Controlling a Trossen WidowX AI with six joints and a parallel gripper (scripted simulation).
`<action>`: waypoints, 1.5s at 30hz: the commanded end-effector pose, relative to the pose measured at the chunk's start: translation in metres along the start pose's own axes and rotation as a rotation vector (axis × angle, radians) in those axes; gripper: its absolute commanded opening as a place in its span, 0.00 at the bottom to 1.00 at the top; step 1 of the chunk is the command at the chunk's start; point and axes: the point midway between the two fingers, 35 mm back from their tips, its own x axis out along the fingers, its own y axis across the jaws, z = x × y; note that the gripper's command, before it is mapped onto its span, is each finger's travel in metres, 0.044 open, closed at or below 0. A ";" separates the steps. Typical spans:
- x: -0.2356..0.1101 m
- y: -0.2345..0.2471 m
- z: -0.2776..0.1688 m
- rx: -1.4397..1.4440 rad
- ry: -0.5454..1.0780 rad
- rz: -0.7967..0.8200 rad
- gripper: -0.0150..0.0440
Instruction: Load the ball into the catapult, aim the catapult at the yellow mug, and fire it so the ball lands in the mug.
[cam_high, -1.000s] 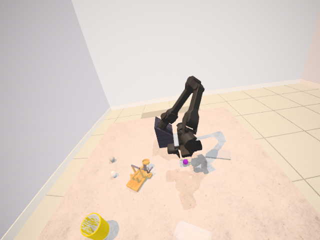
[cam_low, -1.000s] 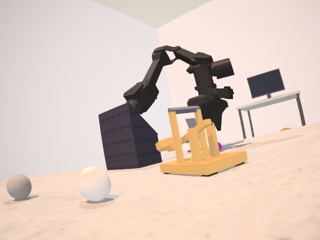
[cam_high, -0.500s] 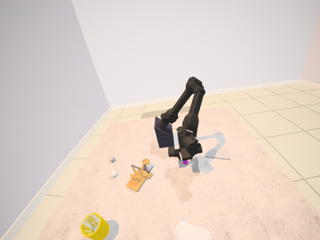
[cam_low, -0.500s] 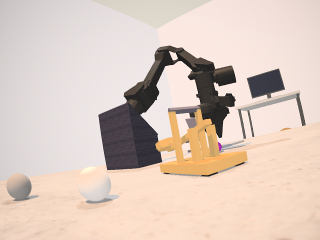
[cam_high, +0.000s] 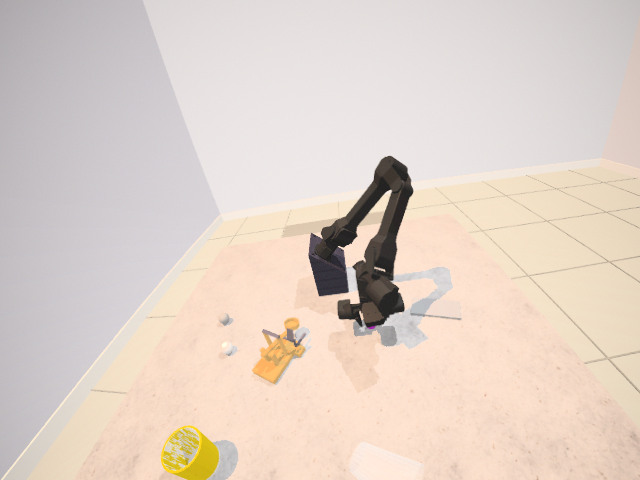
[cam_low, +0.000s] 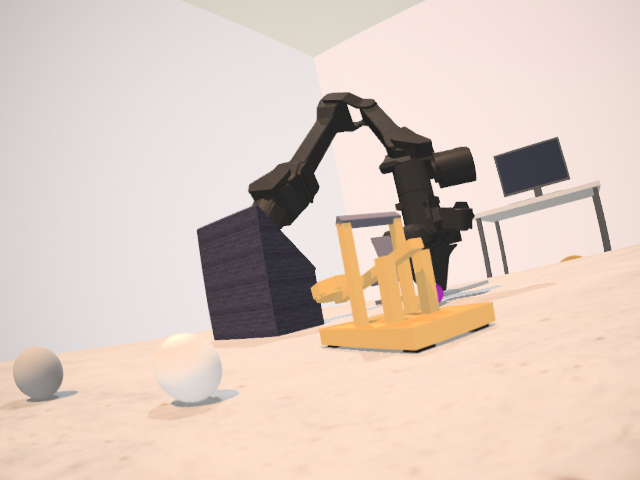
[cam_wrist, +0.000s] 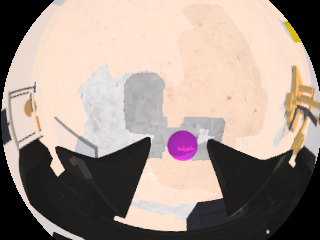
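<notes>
1. Hovering over the purple ball (cam_wrist: 182, 146), the gripper (cam_wrist: 176, 160) is keeping its fingers part-open, gripping nothing.
2. Resting on the surface (cam_high: 465, 387), the ball is sitting well apart from the catapult (cam_high: 276, 353).
3. Looking light, smooth and probably roll-prone, it is wanting a grip across its middle.

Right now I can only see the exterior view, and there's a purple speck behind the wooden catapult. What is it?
Observer: A small purple ball lying on the mat. The wrist view shows it whole.
Operator: Has the claw grabbed it?
Observer: No. In the wrist view the gripper is open, with a gap on each side of the ball.
Operator: And where's the yellow mug?
Observer: The top view shows the yellow mug near the mat's front left corner, well past the catapult from the arm.
</notes>
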 end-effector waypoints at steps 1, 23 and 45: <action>0.007 -0.003 -0.004 0.009 0.007 -0.006 0.76; -0.004 -0.012 0.007 -0.026 -0.047 -0.026 0.25; -0.106 -0.004 -0.009 0.007 0.004 -0.021 0.25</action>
